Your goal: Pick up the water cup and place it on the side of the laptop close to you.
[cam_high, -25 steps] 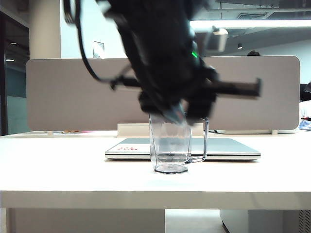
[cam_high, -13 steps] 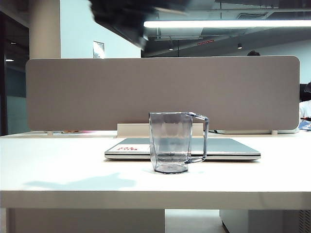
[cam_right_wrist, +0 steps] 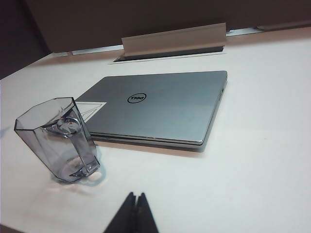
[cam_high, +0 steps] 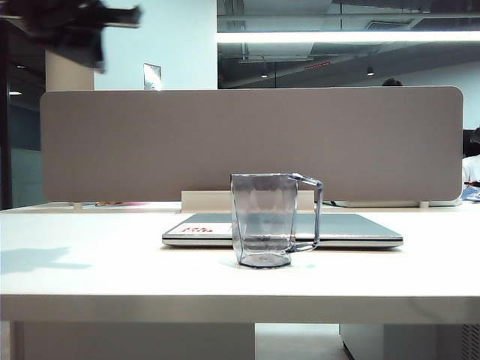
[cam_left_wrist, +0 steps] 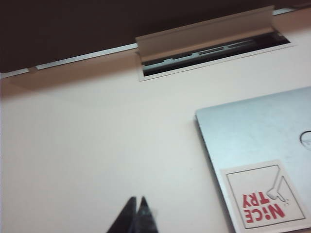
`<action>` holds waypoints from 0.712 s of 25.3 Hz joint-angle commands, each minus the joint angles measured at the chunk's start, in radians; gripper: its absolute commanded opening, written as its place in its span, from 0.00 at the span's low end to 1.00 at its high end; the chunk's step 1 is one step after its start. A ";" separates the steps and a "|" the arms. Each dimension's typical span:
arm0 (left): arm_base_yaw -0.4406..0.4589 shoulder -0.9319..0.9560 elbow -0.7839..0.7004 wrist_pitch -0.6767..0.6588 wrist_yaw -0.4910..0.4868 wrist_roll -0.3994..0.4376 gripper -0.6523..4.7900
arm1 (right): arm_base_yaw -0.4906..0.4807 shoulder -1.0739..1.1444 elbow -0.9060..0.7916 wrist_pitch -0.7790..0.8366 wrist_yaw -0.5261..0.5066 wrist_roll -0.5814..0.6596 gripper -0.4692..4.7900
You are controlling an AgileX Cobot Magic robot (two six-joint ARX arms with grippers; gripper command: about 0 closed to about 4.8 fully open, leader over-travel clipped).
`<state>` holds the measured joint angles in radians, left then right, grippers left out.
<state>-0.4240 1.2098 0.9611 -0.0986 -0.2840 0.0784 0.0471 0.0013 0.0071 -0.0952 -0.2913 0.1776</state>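
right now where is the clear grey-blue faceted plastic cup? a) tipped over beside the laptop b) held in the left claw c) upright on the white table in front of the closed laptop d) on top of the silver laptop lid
c: the clear grey-blue faceted plastic cup stands upright on the white table, on the near side of the closed silver laptop, with no claw on it.

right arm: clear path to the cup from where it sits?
Probably yes. The right tool is shut, hanging over bare table, and nothing stands between it and the water cup, which is upright in front of the laptop.
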 commanded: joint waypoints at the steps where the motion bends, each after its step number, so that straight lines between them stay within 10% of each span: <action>1: 0.126 -0.005 -0.002 0.019 0.127 0.028 0.11 | 0.001 -0.002 -0.003 0.016 0.001 0.005 0.09; 18: 0.434 -0.367 -0.380 0.155 0.221 -0.007 0.11 | 0.001 -0.002 -0.003 0.016 0.001 0.005 0.09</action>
<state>0.0105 0.8818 0.6003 0.0551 -0.0635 0.0708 0.0479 0.0017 0.0071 -0.0952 -0.2905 0.1795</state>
